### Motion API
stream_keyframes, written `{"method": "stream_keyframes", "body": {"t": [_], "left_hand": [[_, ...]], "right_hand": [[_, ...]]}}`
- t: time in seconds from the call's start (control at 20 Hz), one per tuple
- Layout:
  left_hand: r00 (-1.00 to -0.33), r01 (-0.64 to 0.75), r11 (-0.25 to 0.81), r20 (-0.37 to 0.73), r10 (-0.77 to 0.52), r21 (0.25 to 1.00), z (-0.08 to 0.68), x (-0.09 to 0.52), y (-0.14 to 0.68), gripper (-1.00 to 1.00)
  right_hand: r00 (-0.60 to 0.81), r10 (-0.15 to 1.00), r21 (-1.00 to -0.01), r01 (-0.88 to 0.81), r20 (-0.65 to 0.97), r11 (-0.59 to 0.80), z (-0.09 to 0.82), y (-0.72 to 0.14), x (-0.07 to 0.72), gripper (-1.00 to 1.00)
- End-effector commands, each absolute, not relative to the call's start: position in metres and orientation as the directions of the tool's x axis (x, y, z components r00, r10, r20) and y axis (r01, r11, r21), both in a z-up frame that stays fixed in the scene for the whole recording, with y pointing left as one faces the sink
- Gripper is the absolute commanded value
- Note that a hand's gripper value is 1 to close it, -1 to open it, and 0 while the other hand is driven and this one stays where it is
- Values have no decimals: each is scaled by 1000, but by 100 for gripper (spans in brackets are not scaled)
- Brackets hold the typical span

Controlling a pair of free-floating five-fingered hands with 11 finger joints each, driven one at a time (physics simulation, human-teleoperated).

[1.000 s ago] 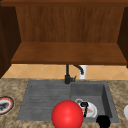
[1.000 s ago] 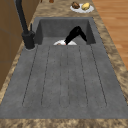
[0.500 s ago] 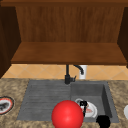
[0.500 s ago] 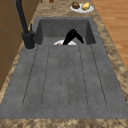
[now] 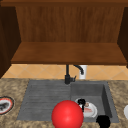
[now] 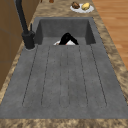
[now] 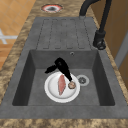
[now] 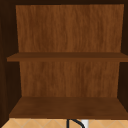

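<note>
A white plate lies on the floor of the sink basin, beside the drain. On it are a pink strip of meat and a small brown round piece. My left hand hangs over the plate with its thumb spread and its straight fingers slanting down to the brown piece. The same hand sits above the plate in the front view and rises over the basin's edge as the left hand in the left side view. My right hand is a dark shape at the sink's front right edge.
A big red ball is at the sink's front edge. The black faucet stands at the back, a white upright strip behind it. A plate sits on the left counter, a plate of food on the right. Open cabinet shelves hang above.
The left hand over the plate has shifted only slightly in the basin. Nothing else has moved.
</note>
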State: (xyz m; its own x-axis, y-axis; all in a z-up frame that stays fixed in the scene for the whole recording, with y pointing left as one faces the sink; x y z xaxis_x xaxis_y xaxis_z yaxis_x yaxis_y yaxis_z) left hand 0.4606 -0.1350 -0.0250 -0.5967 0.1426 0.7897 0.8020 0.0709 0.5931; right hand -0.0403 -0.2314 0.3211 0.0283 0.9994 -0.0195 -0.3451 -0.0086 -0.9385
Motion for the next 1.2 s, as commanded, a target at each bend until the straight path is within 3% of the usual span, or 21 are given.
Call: {"method": "stream_keyframes", "body": {"t": [0.0,0.35,0.6,1.15], "left_hand": [[-605,795,144,786,124,589,-46,480,-140,-100],[-743,669,206,656,137,714,-60,510,-138,-100],[-829,559,174,544,127,811,-74,499,-144,-100],[-856,517,173,505,113,838,-58,444,-146,-100]], "right_hand": [[28,999,-939,-345,-20,-9,321,-231,-40,0],[28,999,-939,-345,-20,-9,321,-231,-40,0],[28,999,-939,-345,-20,-9,321,-231,-40,0],[28,999,-939,-345,-20,-9,321,-231,-40,0]]}}
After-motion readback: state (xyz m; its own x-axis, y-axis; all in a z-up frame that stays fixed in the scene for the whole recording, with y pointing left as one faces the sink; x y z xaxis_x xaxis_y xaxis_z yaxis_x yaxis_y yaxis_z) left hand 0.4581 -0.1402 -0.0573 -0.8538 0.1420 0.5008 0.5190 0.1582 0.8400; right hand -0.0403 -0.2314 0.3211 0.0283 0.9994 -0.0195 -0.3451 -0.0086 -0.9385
